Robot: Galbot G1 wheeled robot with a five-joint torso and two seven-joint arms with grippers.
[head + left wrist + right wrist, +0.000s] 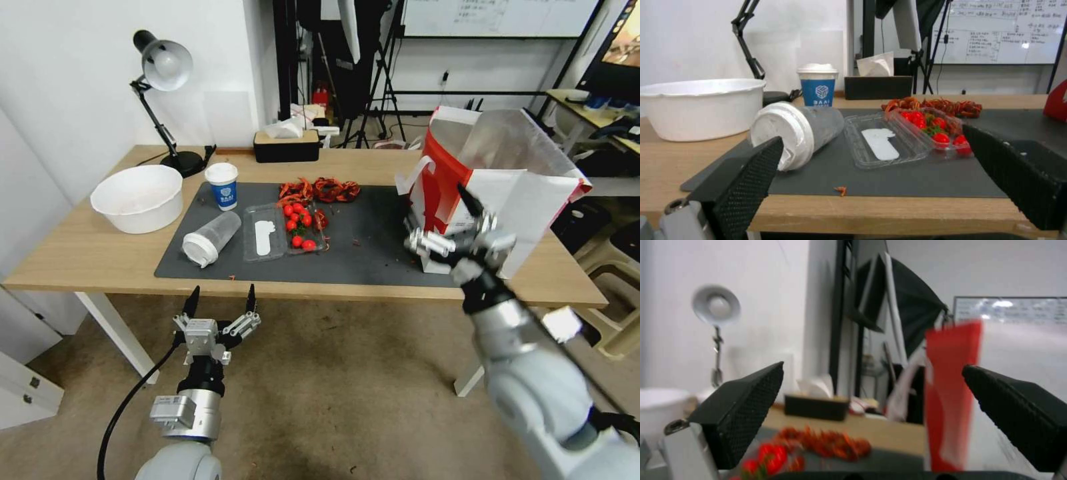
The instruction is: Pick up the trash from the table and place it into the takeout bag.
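From my remote station, the right gripper (445, 221) and its arm cover the lower front of the takeout bag (527, 167). My right wrist view blurs the bag and red scraps (826, 443); whiteboard writing (996, 33) stays unreadable.

The table (87, 257) shows smooth light wood under a matt grey mat (373, 247). The takeout bag (527, 193) looks like paper, lined with dull silver foil. The lidded cup (795, 133) seems cloudy plastic.

Black desk lamp (162, 100) and tissue box (287, 145) behind the mat.
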